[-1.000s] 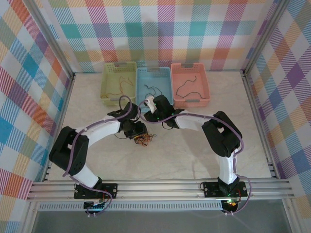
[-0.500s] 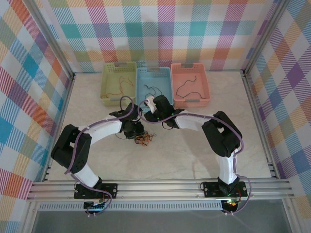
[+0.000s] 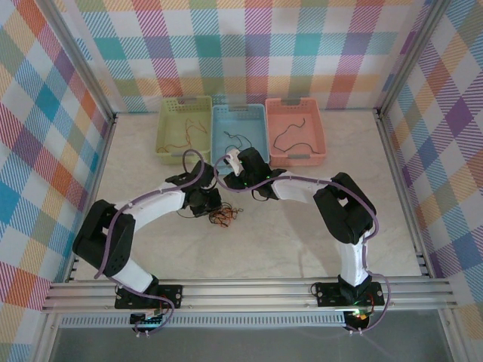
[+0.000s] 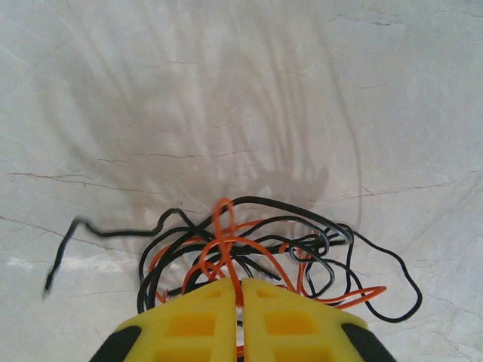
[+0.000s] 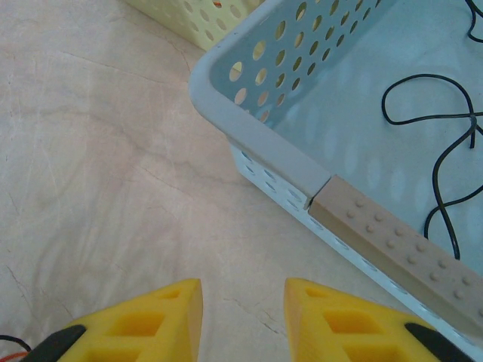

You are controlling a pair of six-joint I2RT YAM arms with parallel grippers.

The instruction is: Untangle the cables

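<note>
Looking down from the top camera, I take the blue basket as my mark. It stands in the middle of a row of three at the far side of the worktop. A yellow-green basket is just beside its left wall and a pink basket just beside its right. The cables lie in a loose orange and black knot on the bare worktop, on the near side of the blue basket and a little apart from it. My left hand is down at that knot. My right hand hangs at the blue basket's near left corner. A thin black cable lies inside the blue basket. From up here I cannot tell how either hand stands.

On the left wrist camera, the left hand has its yellow fingers pressed together. An orange strand of the cables runs into the seam between them, so I am pinching the knot. The rest of it fans out on the worktop just past the fingertips, black loops mixed with orange, and one black tail trails off to the left.

On the right wrist camera, the right hand is spread, with bare worktop showing between its fingers. It sits just short of the blue basket, at that same near corner. The black cable curls on the basket's floor. A corner of the yellow-green basket shows just past the blue basket's left side.
</note>
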